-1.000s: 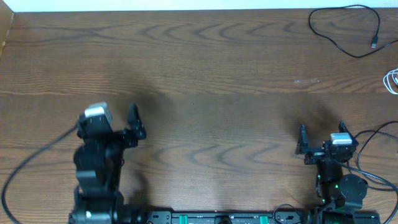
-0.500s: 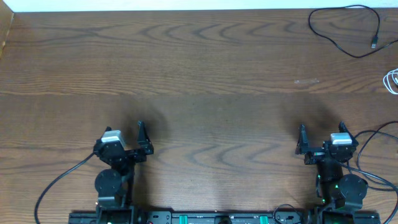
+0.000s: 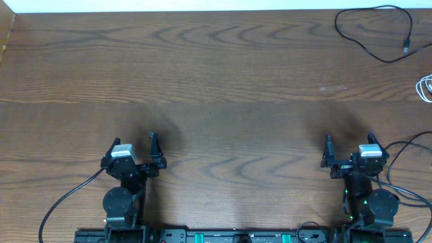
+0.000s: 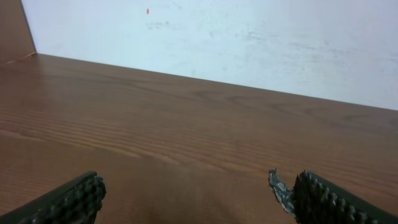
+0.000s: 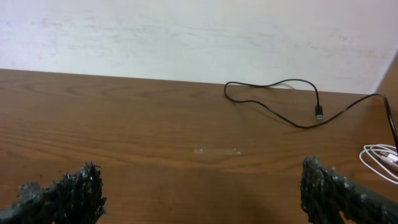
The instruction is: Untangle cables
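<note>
black cable [image 5: 319, 112] (white cable [image 5: 378, 152]), wood-grain table [image 3: 216, 81]

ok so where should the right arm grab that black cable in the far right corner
I'd take the black cable on the short straight run just behind its plug, coming straight down with the right gripper, jaws across the cord. It lies flat on the table in one open loop, and that end is free with nothing crossing it.

The left gripper [image 3: 129, 143] and the right gripper [image 3: 349, 140] are raised at the table's [image 3: 223, 81] near edge, jaws spread wide and empty. Far right, a black cable [image 3: 365, 48] lies in one loose loop. A white cable [image 3: 425, 86] sits coiled at the edge, apart from it.
</note>
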